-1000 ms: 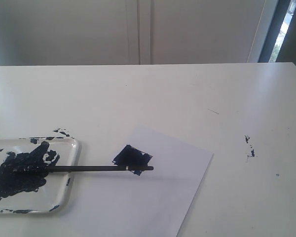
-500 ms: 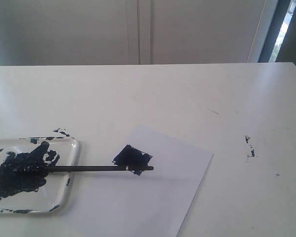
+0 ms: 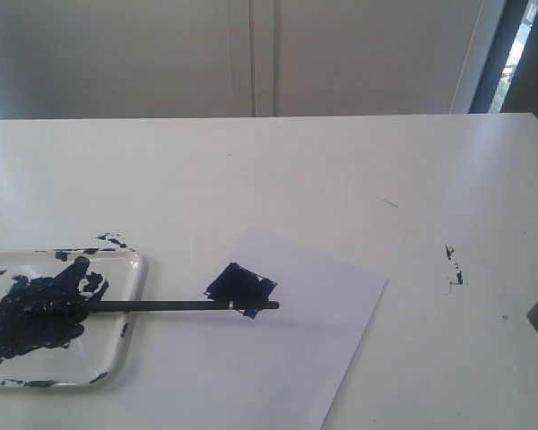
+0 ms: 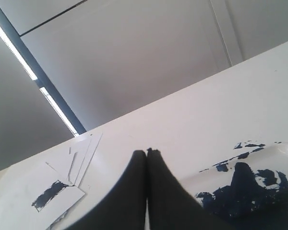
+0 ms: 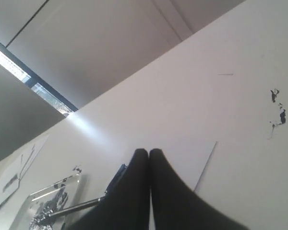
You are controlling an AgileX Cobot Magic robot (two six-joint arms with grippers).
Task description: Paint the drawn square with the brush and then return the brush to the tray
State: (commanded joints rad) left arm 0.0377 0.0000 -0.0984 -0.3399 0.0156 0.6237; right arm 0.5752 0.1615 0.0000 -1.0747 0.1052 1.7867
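Exterior view: no arm over the work area. A small grey piece at the right edge is too little to identify. One tray (image 3: 135, 269) sits at the left of the white table (image 3: 341, 170), smeared with navy paint. One brush (image 3: 161, 305) lies flat across the tray's right rim. One end rests on the paint blotch, and the banded end is on the paper sheet (image 3: 287, 358), touching the lower edge of the drawn square (image 3: 240, 285). One square, filled navy. Paint specks (image 3: 453, 267) lie well to the right.

Left wrist view: left gripper (image 4: 147, 153) is well above the table, fingers pressed together, pinching nothing. The tray (image 4: 199, 178) is just beside it. Several loose paper scraps (image 4: 67, 191) lie on the other side, one with a navy smear.

Right wrist view: right gripper (image 5: 149, 152) is well above the table, fingers pressed together, empty. Its fingers partly hide the square (image 5: 119, 173). Beyond them are the brush (image 5: 81, 206), tray (image 5: 69, 184) and sheet (image 5: 197, 158).
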